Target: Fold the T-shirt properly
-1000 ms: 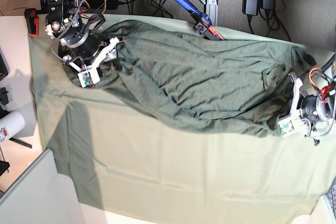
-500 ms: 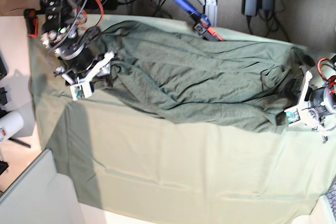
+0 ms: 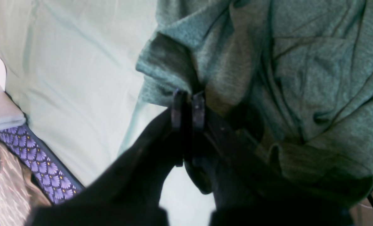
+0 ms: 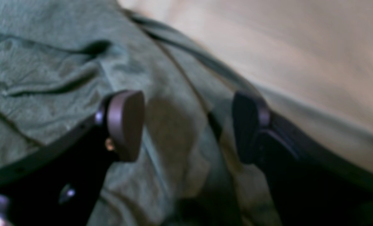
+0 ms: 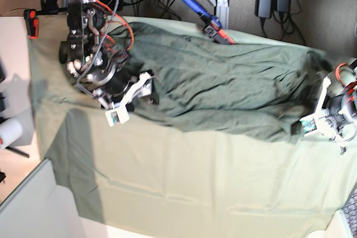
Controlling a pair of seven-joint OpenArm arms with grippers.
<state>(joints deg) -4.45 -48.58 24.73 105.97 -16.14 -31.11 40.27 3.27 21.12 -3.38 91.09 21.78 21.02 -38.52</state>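
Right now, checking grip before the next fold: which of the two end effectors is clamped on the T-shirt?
The left end effector, at the base view's right, is pinched shut on the T-shirt. The right end effector stands wide open over the fabric.

Left end effector (image 3: 188, 105) clamped tight, right end effector (image 4: 189, 125) spread wide.

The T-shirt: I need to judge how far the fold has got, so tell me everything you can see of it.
The T-shirt is a dark heathered olive-green knit, thin and heavily wrinkled. It lies stretched across the paler green table cloth, crumpled rather than flat, with no neat fold showing. The left gripper is shut on a bunched edge at one end. The right gripper stands open over the cloth near the other end, with fabric between its jaws but not pinched.
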